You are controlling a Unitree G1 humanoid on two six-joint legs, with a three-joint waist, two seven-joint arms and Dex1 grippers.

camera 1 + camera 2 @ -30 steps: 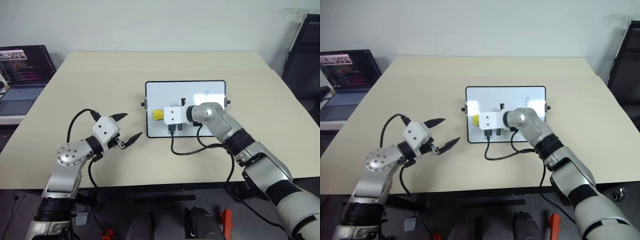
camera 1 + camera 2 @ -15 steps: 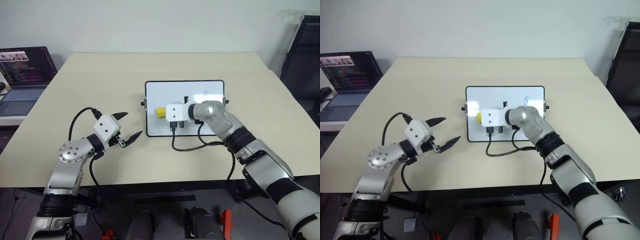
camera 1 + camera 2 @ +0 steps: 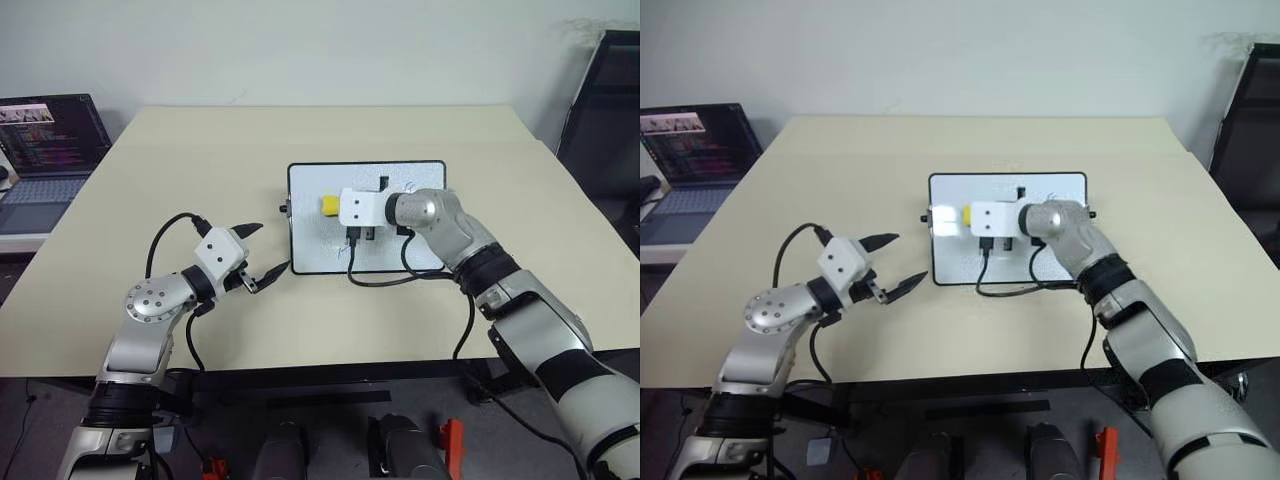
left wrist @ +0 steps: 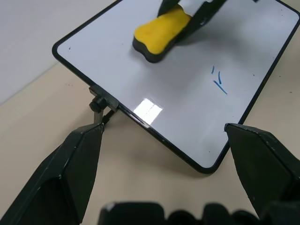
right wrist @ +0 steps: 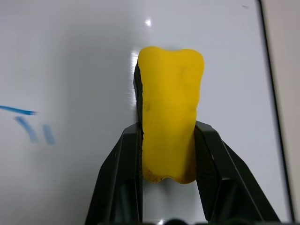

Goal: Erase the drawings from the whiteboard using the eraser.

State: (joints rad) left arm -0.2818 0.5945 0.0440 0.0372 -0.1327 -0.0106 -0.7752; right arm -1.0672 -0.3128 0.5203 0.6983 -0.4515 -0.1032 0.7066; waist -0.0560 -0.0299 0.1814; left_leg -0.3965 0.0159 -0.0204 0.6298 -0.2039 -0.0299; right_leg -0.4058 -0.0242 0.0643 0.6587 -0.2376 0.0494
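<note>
Nearest the robot, on its left side, the left gripper (image 3: 258, 256) hovers above the beige tabletop (image 3: 200, 180) with its two black fingers spread wide apart and nothing between them. It points toward the left short side of the whiteboard (image 3: 420, 175) and stops short of it, apart from the frame. In the left wrist view the fingers rise on either side of the board's near corner, and a small black knob (image 4: 97, 102) projects from the board's thin black frame.

Further out, near the middle of the tabletop, the whiteboard lies flat. The right gripper (image 5: 168, 154) reaches over it from the robot's right, and its fingers are pinching the eraser (image 3: 329, 205), a bright yellow block with a dark underside. The eraser is positioned over the left part of the glossy white surface, pointing toward the board's left short side; whether its underside presses on the board cannot be determined. A black cable (image 3: 385, 278) loops from the right wrist across the board's near edge.

The drawings (image 4: 218, 81), a few short thin blue strokes, are located on the board near the eraser, between it and the board's near long edge.

Beyond the tabletop's far left corner, an open laptop (image 3: 50, 130) stands on a separate surface, well apart from the board.
</note>
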